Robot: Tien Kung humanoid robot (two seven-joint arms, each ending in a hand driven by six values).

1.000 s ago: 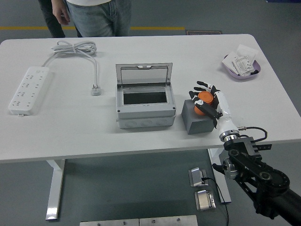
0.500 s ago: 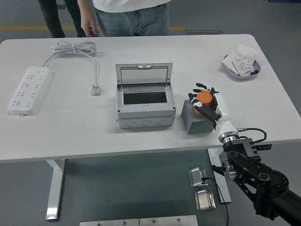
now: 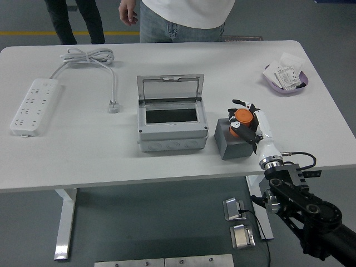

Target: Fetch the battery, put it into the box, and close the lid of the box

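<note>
An orange battery [image 3: 242, 116] sits on top of a grey block [image 3: 233, 141] to the right of the box. My right hand [image 3: 245, 121] reaches in from the lower right and its fingers are curled around the battery. The grey box [image 3: 171, 125] stands mid-table with its clear lid [image 3: 170, 88] raised upright at the back. The box's inside looks dark and empty. My left arm is out of view.
A white power strip [image 3: 33, 105] with its cable [image 3: 100, 61] and plug [image 3: 113, 106] lies at the left. A purple dish [image 3: 286, 79] with white packets sits at the far right. A person [image 3: 183, 16] stands at the far side.
My right hand's fingers have closed tighter around the battery. The person at the far side has walked to the right.
</note>
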